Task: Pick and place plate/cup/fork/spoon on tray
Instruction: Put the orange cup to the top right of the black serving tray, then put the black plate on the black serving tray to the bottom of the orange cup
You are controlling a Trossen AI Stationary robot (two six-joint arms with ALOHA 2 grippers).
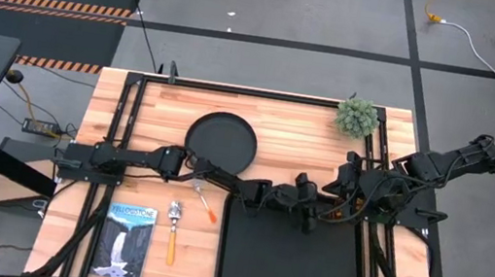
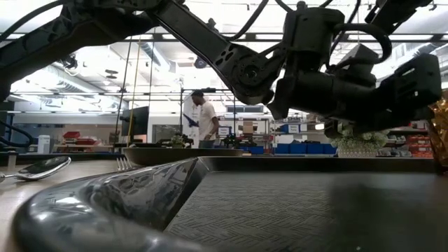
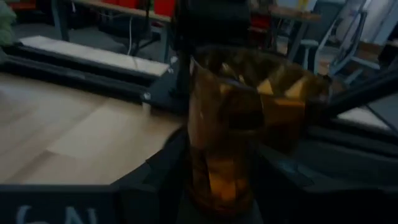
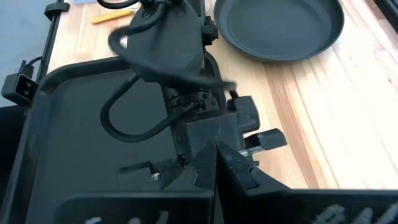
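Cup inside left claw

lab: rigged bench, stocked shelves

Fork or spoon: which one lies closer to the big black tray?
The silver-tined, orange-handled fork: it lies beside the large black rectangular tray; the round-bowled, yellow-orange-handled spoon lies farther off.

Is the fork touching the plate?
Apart. In the high view, bare wood shows between the fork and the plate; the fork lies nearer the tray.
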